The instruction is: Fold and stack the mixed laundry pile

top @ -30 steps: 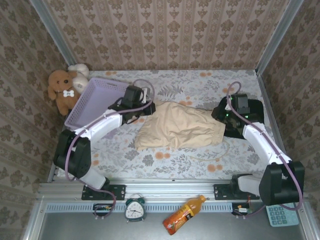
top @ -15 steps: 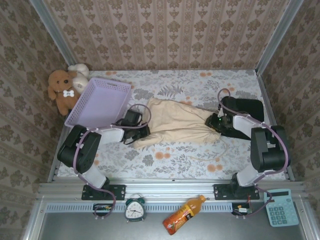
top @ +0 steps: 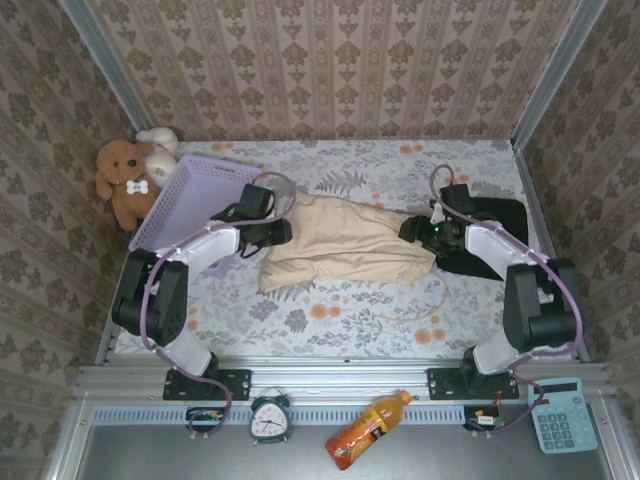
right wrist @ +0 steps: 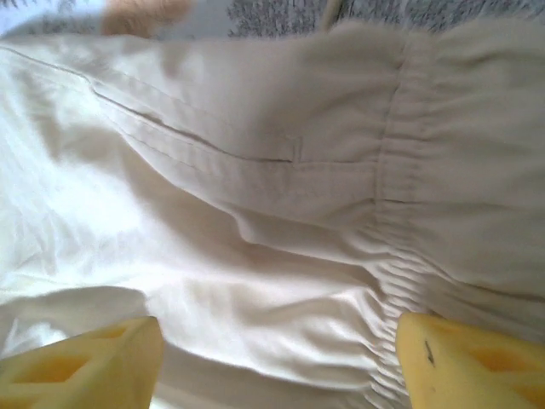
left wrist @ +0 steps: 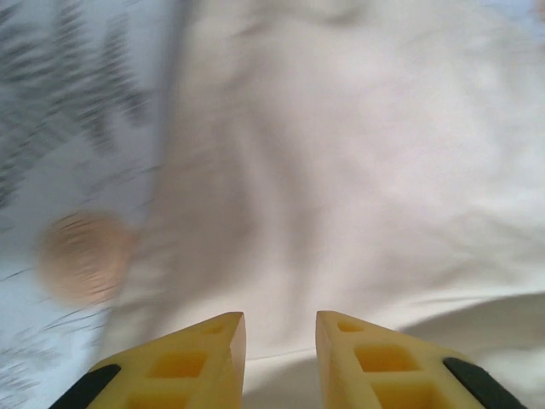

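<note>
The cream-beige garment [top: 340, 245] lies crumpled in the middle of the floral table. My left gripper [top: 280, 232] sits low at its left edge. In the left wrist view the yellow fingertips [left wrist: 215, 339] stand apart, and the left gripper [left wrist: 281, 328] is open over blurred cream cloth [left wrist: 341, 170]. My right gripper [top: 408, 230] is at the garment's right end. It is wide open [right wrist: 277, 341] over the gathered waistband [right wrist: 400, 256], with nothing pinched. The black garment [top: 505, 215] lies under and behind the right arm; its light-blue mark is hidden.
A lavender mesh basket [top: 195, 205] leans at the back left, with brown and white teddy bears [top: 125, 175] beside it. A thin drawstring [top: 440, 300] trails over the table near the front right. A clock [top: 268, 418], an orange bottle [top: 365, 428] and a calculator [top: 560, 420] sit below the rail.
The left gripper dropped toward the garment's near-left corner, then came partly back along its left edge. The right gripper moved inward over the waistband. The cream garment has bunched slightly narrower and shifted left.
</note>
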